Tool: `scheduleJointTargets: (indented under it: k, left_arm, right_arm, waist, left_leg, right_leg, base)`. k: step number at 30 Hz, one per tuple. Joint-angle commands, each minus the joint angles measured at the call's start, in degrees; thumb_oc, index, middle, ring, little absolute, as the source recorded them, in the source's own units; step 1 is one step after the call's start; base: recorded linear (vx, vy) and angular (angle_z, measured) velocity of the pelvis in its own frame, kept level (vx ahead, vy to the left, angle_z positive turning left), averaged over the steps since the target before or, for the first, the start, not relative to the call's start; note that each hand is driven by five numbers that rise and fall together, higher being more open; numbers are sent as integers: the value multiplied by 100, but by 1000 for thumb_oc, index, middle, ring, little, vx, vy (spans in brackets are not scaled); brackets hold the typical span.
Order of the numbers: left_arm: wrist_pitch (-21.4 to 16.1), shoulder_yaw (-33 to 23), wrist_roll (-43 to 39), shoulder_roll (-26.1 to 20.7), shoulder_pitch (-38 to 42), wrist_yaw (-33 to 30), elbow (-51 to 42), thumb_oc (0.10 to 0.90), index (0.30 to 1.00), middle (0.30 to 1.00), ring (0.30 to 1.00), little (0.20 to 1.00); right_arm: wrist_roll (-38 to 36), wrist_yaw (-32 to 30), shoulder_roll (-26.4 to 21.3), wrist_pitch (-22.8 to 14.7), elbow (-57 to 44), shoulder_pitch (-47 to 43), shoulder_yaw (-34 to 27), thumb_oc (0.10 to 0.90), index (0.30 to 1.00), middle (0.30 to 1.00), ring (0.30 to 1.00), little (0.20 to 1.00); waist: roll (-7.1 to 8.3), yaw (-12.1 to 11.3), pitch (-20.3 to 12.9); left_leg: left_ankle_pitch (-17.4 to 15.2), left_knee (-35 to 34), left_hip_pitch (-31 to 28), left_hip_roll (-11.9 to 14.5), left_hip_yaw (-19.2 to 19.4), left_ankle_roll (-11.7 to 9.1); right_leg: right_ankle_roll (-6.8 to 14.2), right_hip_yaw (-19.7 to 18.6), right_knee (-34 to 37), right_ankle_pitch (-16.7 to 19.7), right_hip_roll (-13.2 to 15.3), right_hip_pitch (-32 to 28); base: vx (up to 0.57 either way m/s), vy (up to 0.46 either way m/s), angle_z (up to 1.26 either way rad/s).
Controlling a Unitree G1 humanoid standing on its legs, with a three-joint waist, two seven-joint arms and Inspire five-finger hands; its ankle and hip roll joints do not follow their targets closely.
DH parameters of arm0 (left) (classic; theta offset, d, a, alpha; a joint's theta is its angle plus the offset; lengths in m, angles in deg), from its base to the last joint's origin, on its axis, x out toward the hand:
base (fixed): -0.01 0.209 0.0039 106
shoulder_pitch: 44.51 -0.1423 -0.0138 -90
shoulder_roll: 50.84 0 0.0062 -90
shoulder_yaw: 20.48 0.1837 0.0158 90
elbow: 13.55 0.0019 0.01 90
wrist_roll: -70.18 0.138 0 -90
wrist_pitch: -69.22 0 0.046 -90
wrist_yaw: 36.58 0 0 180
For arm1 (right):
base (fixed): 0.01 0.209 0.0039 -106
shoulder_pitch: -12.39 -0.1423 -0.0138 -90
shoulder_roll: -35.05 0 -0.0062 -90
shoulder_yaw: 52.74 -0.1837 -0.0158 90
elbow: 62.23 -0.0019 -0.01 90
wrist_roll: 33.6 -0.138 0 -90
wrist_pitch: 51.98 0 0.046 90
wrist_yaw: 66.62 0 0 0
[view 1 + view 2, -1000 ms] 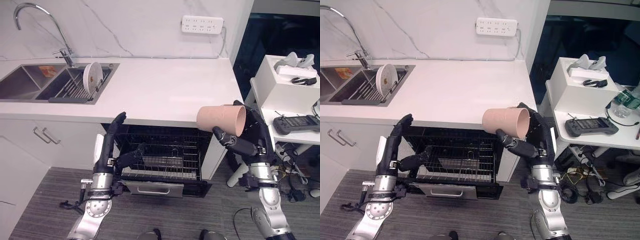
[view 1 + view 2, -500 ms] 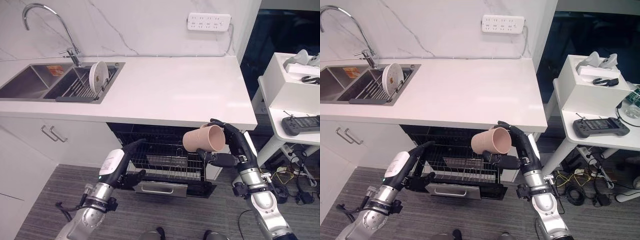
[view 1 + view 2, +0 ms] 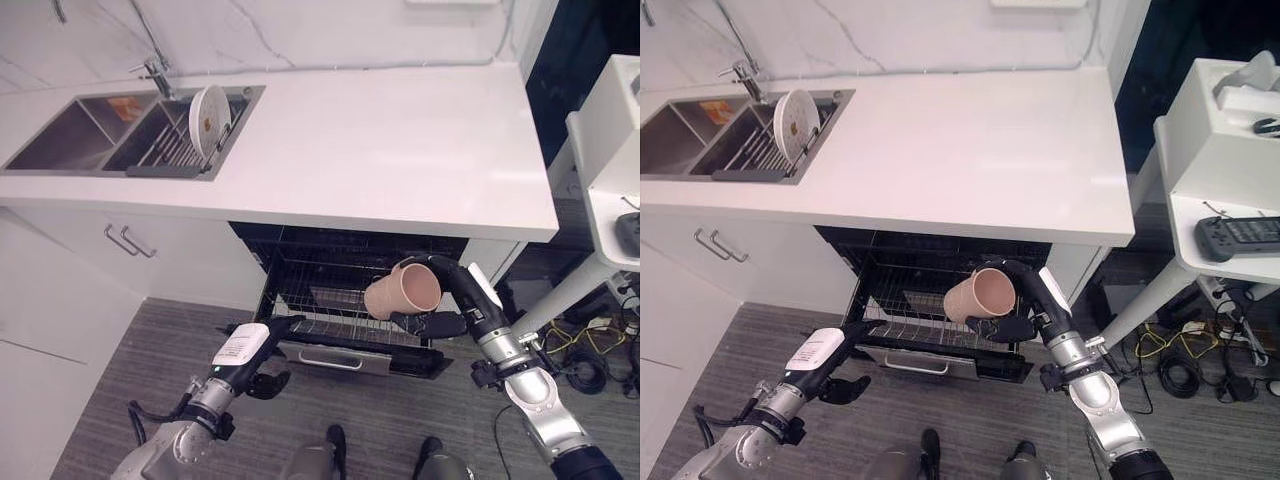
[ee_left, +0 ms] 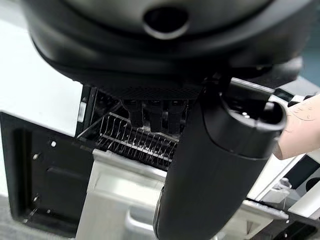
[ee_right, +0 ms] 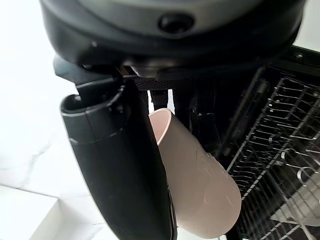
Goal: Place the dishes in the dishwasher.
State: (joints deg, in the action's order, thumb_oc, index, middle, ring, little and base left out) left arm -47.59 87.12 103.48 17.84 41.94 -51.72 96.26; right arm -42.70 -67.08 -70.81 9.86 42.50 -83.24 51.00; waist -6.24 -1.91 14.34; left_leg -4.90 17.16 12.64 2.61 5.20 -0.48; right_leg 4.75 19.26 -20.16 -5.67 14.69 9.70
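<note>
A pale pink cup [image 3: 402,290] lies on its side in my right hand [image 3: 455,300], mouth towards the right, above the right part of the pulled-out dishwasher rack [image 3: 330,305]. In the right wrist view the thumb and fingers are curled round the cup [image 5: 200,185]. My left hand [image 3: 245,350], with a white cover on its back, hangs low in front of the open dishwasher door [image 3: 330,358], fingers relaxed and holding nothing. A white plate [image 3: 208,108] stands on edge in the sink's drying rack [image 3: 165,150].
The white counter [image 3: 400,150] overhangs the dishwasher. The sink [image 3: 70,140] and tap lie at the back left, and cabinet doors with handles [image 3: 130,242] stand to the dishwasher's left. A white side table [image 3: 1230,200] with a controller stands at the right.
The camera has tilted down. My left hand has come down from the air to in front of the door. My right hand has lowered the cup closer to the rack.
</note>
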Motion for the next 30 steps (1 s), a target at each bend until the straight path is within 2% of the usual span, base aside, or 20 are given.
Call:
scheduleJointTargets:
  k: [1, 5, 10, 16, 23, 25, 30]
  left_arm:
    - [-108, -127, -73, -323, 586, -193, -415, 800, 900, 900, 900, 900]
    - [-123, -52, -82, -331, 679, -226, -332, 800, 900, 900, 900, 900]
    - [-105, 143, -132, -380, 960, -252, -231, 800, 900, 900, 900, 900]
    - [-90, 313, -126, -440, 1268, -280, -189, 800, 900, 900, 900, 900]
    - [196, 645, -243, -658, 1792, -95, -252, 800, 900, 900, 900, 900]
    - [338, 779, -409, -719, 1984, 38, -285, 800, 900, 900, 900, 900]
    - [379, 984, -422, -820, 2236, 49, -253, 800, 900, 900, 900, 900]
  right_arm:
    - [18, -113, 66, -462, -341, -814, -4, 400, 300, 300, 300, 300]
    - [50, -186, 42, -327, -192, -997, 61, 400, 300, 300, 300, 300]
    - [-389, -183, 68, 7, 304, -1490, 10, 400, 300, 300, 300, 300]
    - [-580, -177, 38, 253, 781, -1996, -67, 400, 300, 300, 300, 300]
    - [-998, -115, -136, 531, 1578, -2884, -187, 400, 300, 300, 300, 300]
    - [-1152, 102, -193, 762, 2010, -3255, -140, 400, 300, 300, 300, 300]
    - [-1144, 393, -215, 969, 2690, -3776, 30, 400, 300, 300, 300, 300]
  waist:
    - [118, -60, -55]
    - [85, -76, 8]
    - [41, -104, 146]
    - [-5, -148, 331]
    - [-168, -222, 656]
    - [-264, -264, 798]
    - [-335, -344, 1043]
  left_leg:
    - [-264, 3, 58, 304, 94, -363]
    - [-231, 3, 93, 283, 94, -364]
    - [-195, 3, 159, 258, 122, -381]
    - [-180, 3, 271, 195, 84, -363]
    - [-131, 3, 465, 79, 34, -326]
    - [-99, 3, 552, 31, 25, -316]
    - [-51, 3, 692, -1, 5, -308]
  right_leg:
    - [491, -416, 297, -195, 191, -251]
    - [501, -416, 297, -160, 224, -222]
    - [521, -398, 297, -99, 288, -175]
    - [542, -408, 297, -37, 345, -64]
    - [574, -447, 297, 73, 424, 149]
    - [596, -448, 297, 128, 481, 236]
    - [621, -424, 297, 200, 527, 350]
  base:
    - [-53, 31, 4]
    - [-12, 7, 0]
    - [0, 0, 0]
    - [-26, 15, 0]
    - [-57, 46, 7]
    - [-74, 106, 6]
    - [-57, 61, 9]
